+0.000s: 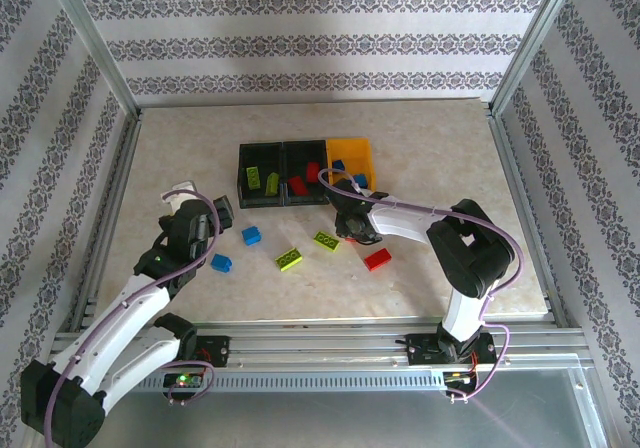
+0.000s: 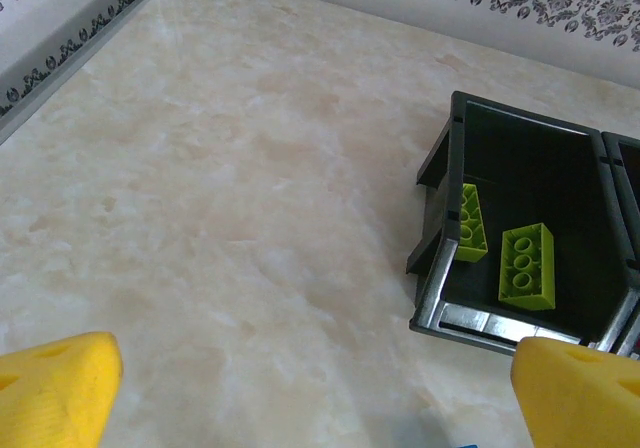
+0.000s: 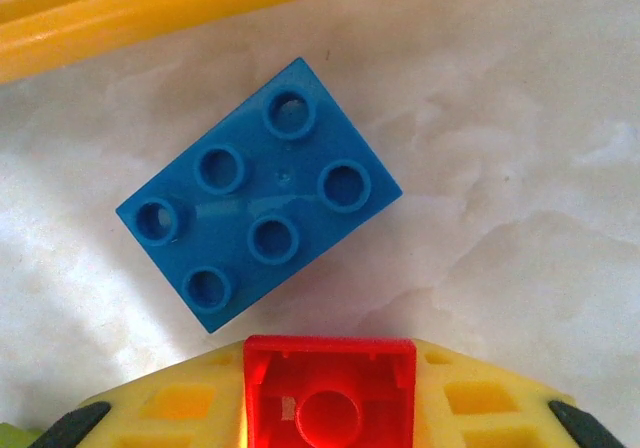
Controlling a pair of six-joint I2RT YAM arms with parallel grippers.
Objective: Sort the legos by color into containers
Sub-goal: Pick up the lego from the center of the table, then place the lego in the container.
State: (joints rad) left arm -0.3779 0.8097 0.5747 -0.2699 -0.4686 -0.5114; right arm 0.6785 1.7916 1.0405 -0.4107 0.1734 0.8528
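Bins (image 1: 305,146) stand in a row on the table (image 1: 450,168); the middle black bin (image 1: 304,201), holding red pieces (image 1: 299,185), lies just beyond and left of the right gripper (image 1: 352,226). That gripper pinches a red brick (image 3: 330,393) beside a blue brick (image 3: 258,193); the left gripper (image 2: 318,390) gapes wide.

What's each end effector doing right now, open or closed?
Left end effector: open, holding nothing.
Right end effector: closed on a red lego.

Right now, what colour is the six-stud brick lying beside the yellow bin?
The brick is blue, clearest in the right wrist view.
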